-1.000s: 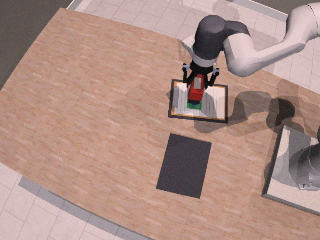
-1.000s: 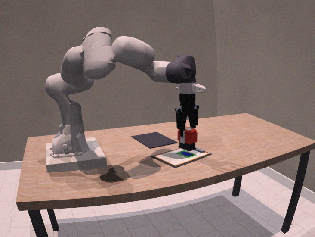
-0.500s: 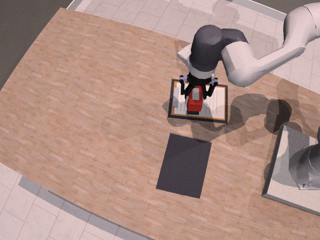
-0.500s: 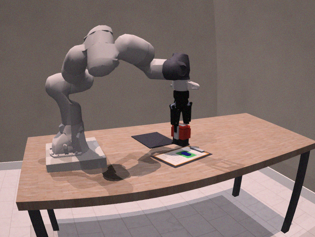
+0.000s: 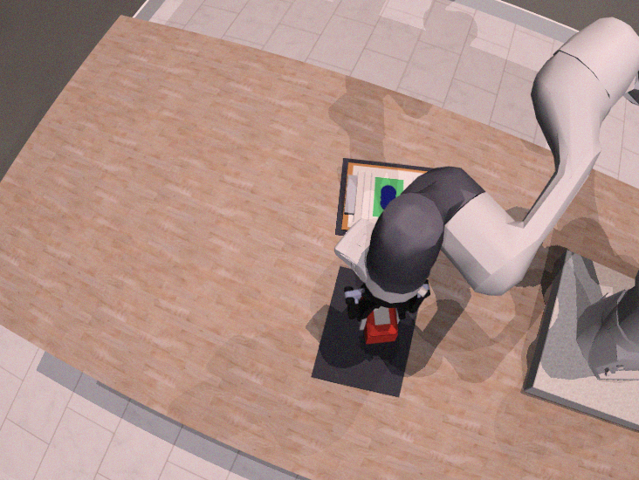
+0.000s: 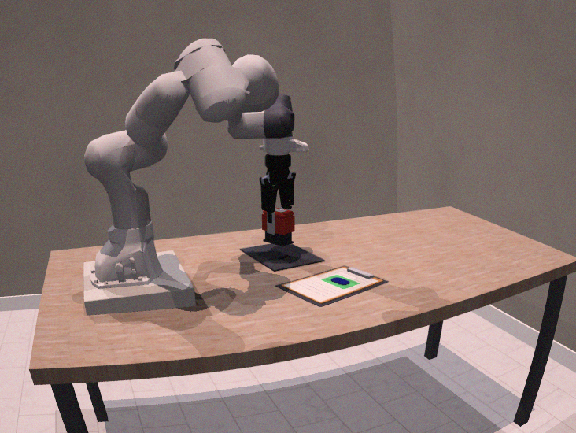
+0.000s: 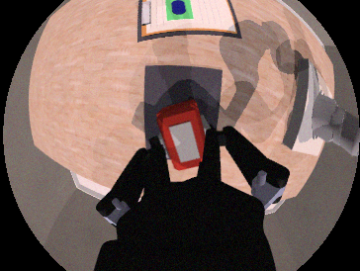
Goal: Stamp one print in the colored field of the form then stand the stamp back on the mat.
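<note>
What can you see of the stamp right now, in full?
The stamp is a red blocky body with a grey panel on top and a dark lower part. The claw is shut on its sides. It hangs upright above the dark mat, seemingly not touching it, its shadow beneath; nothing but the fingers touches it.

i can read no text, label, brand or number anywhere. the form point(image 6: 312, 286) carries only faint ruled lines too small to make out, and the dark blue mark point(image 6: 341, 280) in its green field point(image 6: 331, 283) is a plain blob, not letters. the stamp point(image 7: 174, 118) in my gripper point(image 7: 185, 127) shows a blank grey top.
</note>
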`<state>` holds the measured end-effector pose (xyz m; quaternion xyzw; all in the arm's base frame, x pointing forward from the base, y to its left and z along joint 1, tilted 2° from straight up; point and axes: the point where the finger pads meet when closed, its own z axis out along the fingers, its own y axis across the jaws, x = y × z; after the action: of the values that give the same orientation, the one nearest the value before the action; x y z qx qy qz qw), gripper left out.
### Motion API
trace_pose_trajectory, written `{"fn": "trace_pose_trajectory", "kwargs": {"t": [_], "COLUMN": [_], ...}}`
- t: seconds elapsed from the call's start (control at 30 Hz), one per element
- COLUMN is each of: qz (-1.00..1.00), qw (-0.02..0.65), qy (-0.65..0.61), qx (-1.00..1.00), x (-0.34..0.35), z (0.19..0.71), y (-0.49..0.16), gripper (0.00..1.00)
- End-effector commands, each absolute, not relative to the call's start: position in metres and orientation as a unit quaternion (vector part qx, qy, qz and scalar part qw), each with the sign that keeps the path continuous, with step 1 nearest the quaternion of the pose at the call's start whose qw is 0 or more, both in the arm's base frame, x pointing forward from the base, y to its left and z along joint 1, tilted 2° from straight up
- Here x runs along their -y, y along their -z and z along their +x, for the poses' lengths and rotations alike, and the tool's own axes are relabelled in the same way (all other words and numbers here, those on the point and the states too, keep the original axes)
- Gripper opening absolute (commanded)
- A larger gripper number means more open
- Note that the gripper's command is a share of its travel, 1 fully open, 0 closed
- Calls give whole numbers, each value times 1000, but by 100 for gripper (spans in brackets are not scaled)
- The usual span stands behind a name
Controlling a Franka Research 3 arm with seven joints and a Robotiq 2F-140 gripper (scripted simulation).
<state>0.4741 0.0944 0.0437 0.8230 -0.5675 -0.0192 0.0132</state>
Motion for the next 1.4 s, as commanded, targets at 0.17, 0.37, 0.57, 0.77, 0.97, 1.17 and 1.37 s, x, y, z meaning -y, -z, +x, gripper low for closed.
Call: {"fn": "trace_pose_trajectory", "kwargs": {"t": [0.17, 0.37, 0.57, 0.77, 0.97, 1.17, 1.37], "qz": [772, 772, 772, 772, 772, 772, 772], "qw": [14, 14, 14, 14, 14, 14, 14], "qy": [12, 12, 12, 12, 12, 12, 12], "qx": [636, 636, 636, 636, 636, 636, 636], "x": [-105, -105, -103, -96, -96, -96, -96], "z": [487, 488, 487, 484, 484, 484, 483], "y": [-43, -43, -43, -44, -44, -43, -35], "gripper": [21, 21, 21, 21, 21, 21, 21]}}
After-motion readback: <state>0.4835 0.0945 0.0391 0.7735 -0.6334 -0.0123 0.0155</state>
